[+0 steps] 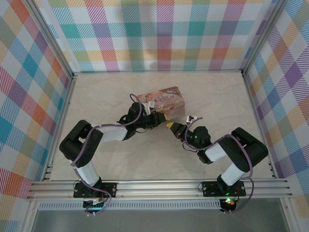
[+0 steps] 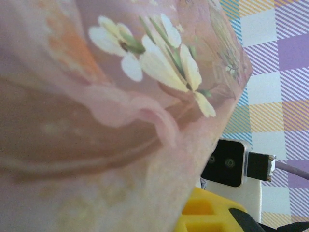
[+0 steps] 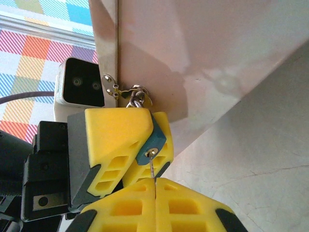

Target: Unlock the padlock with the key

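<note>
Looking down from above, the pink tin (image 1: 161, 100) sits mid-table (image 1: 96, 96) with both arms crowding its near side. The left gripper (image 1: 158, 119) reaches in from 8 o'clock and the right gripper (image 1: 175, 127) from 4 o'clock, but whatever's between them is too tiny to read there. The left wrist cam looks at the tin's flowery wall up close, with the other arm's camera (image 2: 227, 162) at 4 o'clock, so not much help. The right wrist cam is the good one. The right gripper is pressed together on the key (image 3: 153, 170), blade pointing to 12 o'clock into the bottom of the padlock (image 3: 153, 142). That's a little blue-grey block, pinched from both sides by the left gripper's yellow fingers (image 3: 118, 137). Its silvery shackle (image 3: 137, 96) hangs off the tin's latch (image 3: 112, 86) at 11 o'clock. I'd say the key's in, or at least at the slot. The turn and popping the shackle look like what's left.
</note>
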